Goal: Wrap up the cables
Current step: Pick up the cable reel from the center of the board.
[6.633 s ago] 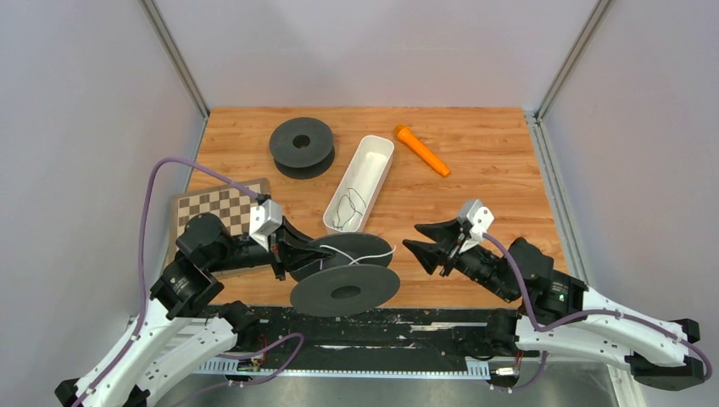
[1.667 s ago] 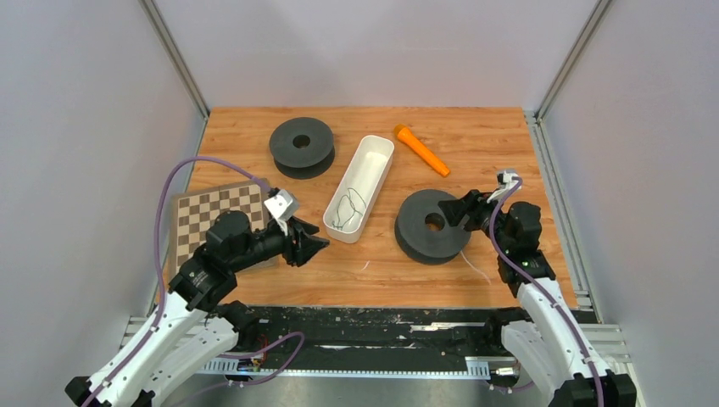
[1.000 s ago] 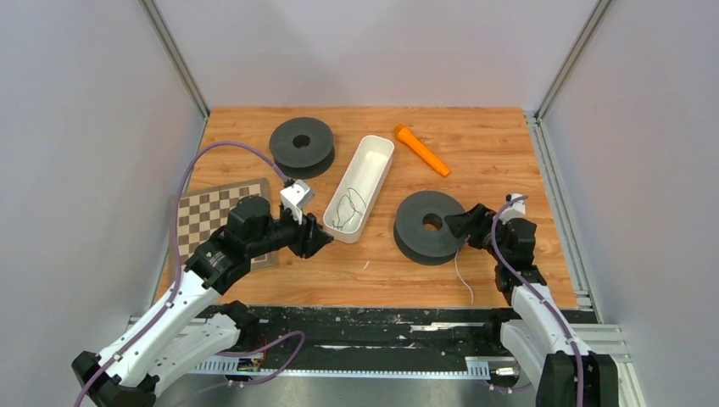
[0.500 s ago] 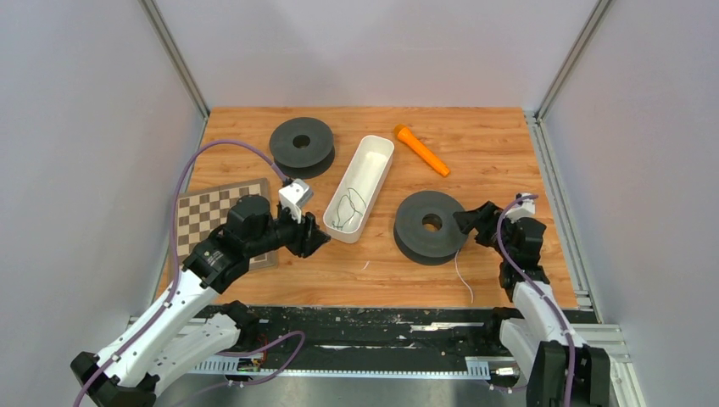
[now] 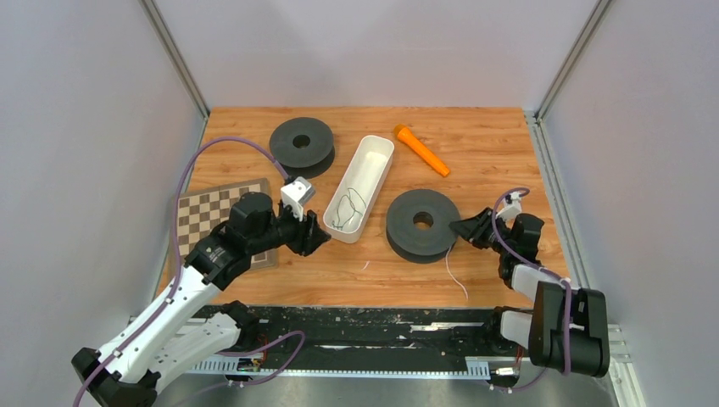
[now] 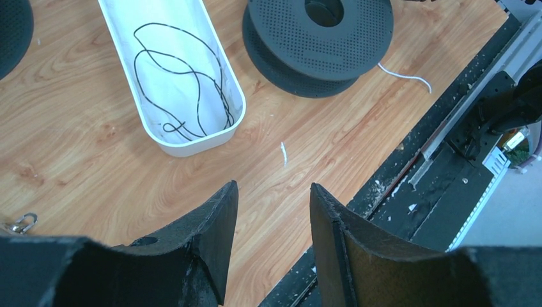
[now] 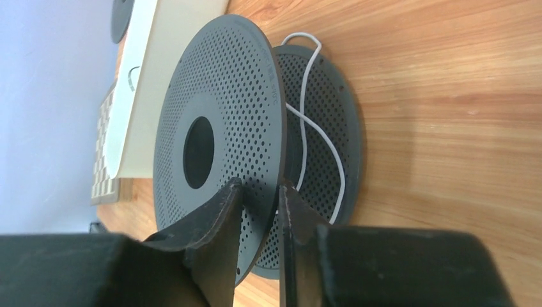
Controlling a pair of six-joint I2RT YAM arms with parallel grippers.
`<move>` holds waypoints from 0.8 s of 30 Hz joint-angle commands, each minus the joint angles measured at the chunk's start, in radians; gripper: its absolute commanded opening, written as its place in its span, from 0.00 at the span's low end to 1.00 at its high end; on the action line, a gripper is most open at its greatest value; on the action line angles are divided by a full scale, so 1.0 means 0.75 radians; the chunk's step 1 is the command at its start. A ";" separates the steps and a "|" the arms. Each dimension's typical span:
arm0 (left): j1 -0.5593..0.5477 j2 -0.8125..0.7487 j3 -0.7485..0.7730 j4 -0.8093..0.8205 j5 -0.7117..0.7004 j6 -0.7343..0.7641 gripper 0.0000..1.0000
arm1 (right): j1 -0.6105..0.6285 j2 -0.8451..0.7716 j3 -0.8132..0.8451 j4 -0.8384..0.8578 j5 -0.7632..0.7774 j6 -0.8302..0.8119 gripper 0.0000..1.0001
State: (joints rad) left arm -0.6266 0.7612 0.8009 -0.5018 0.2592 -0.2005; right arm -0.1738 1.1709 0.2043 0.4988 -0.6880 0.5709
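A dark thin cable (image 5: 348,208) (image 6: 185,83) lies in loose loops inside the white tray (image 5: 379,151) (image 6: 128,38). A whitish cable (image 7: 307,115) runs between the flanges of the black spool (image 5: 403,229) (image 6: 300,38) (image 7: 236,96). Its tail (image 5: 455,275) (image 6: 402,73) trails onto the table. My right gripper (image 5: 458,227) (image 7: 259,185) is at the spool's right edge, shut on the upper flange, one finger on each side. My left gripper (image 5: 318,242) (image 6: 271,188) hovers open over bare wood by the tray's near end, holding nothing.
A second black spool (image 5: 301,144) lies at the back left, an orange handle (image 5: 421,150) at the back. A checkerboard (image 5: 203,216) sits under the left arm. A white scrap (image 5: 366,265) (image 6: 284,153) lies near the black front rail (image 5: 381,322).
The right gripper's jaws have narrowed from partly open onto the spool's flange. The spool has moved to the right. The right arm has folded lower. The left arm has moved lower.
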 commanded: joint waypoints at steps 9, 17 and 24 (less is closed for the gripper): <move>-0.001 0.079 0.237 0.007 0.063 0.062 0.55 | -0.036 0.113 0.116 0.382 -0.396 0.096 0.00; -0.002 0.272 0.542 -0.130 0.113 0.231 0.60 | -0.034 -0.184 0.370 -0.192 -0.431 -0.192 0.00; -0.001 0.458 0.770 -0.207 0.188 0.411 0.62 | -0.012 -0.344 0.497 -0.376 -0.578 -0.261 0.00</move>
State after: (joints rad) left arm -0.6266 1.0477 1.2873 -0.6155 0.3416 -0.0071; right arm -0.1932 0.9787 0.5007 0.2970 -1.0157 0.4423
